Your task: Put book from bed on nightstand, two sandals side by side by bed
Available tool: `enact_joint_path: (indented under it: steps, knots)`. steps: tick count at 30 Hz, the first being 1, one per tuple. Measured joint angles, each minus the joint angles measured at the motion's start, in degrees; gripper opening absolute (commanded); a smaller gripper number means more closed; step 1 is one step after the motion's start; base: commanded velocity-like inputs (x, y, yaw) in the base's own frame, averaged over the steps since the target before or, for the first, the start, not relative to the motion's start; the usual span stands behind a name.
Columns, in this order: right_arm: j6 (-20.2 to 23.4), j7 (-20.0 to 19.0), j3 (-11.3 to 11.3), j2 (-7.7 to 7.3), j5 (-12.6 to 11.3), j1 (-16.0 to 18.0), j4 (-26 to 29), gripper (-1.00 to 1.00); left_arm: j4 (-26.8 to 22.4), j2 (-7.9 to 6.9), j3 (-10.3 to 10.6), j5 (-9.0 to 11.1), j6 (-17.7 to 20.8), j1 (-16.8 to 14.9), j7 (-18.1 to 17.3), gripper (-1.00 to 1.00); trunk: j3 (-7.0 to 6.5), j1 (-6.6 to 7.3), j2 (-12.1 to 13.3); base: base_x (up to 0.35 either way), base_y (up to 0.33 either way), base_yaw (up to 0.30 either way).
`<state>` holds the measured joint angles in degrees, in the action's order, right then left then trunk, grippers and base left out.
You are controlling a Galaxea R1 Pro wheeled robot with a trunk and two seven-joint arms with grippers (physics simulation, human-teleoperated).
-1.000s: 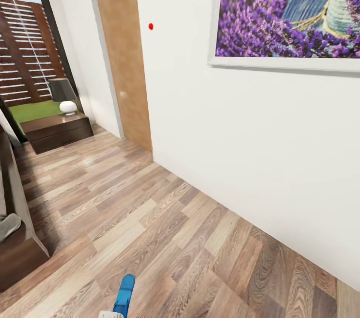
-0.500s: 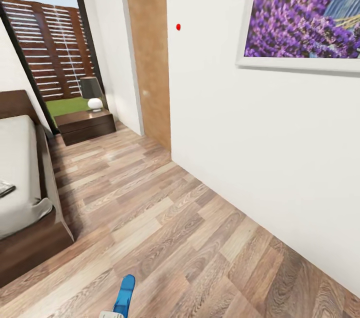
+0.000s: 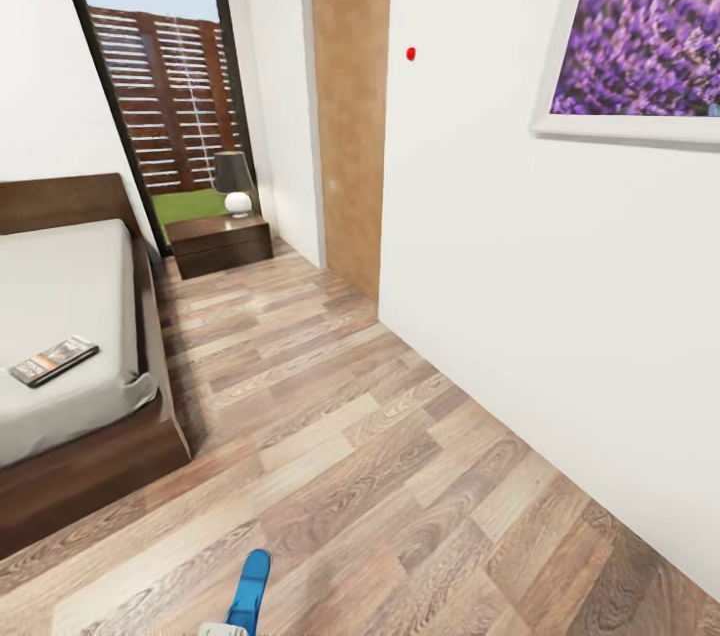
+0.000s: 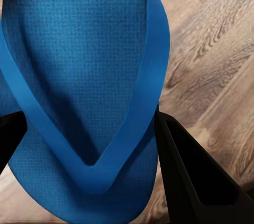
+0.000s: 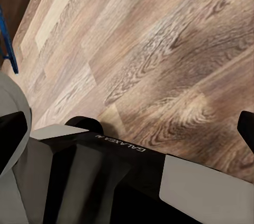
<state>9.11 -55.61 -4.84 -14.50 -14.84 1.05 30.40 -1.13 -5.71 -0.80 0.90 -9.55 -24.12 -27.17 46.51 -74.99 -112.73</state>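
Note:
One bright blue sandal [image 4: 79,76] sits between the black fingers [image 4: 196,182] of my left gripper [image 4: 87,147], which is shut on it. In the head view the same sandal [image 3: 249,594] pokes up at the bottom edge, above the wooden floor. The book [image 3: 54,360] lies on the pale mattress of the bed [image 3: 70,286] at the left, near its foot end. A dark nightstand [image 3: 218,244] stands beyond the bed by the glass door. My right gripper [image 5: 127,134] is open over bare floor, and nothing is between its fingers. A blue edge of the sandal [image 5: 8,44] shows in the right wrist view.
A grey-shaded lamp [image 3: 233,182] stands on the nightstand. A white wall [image 3: 520,296] with a framed lavender picture [image 3: 650,26] runs along the right. Wood floor [image 3: 340,436] stretches between bed and wall. The robot's own body [image 5: 79,176] appears under the right gripper.
The head view has swung to the left, so the wall and picture slid right while the bed's mattress and the book came into sight. The sandal stays in the left gripper.

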Motion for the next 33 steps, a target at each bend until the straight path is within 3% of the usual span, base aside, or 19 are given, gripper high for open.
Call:
enact_joint_path:
  steps: [33]
  knots:
    - [0.0, 0.0, 0.0, 0.01, 0.0, 0.0, 0.0, 1.0, 0.0, 0.75, 0.0, 0.0, 0.0, 0.0, 0.1, -1.0, 0.0, 0.0, 0.0, 0.0, 0.0, 0.268]
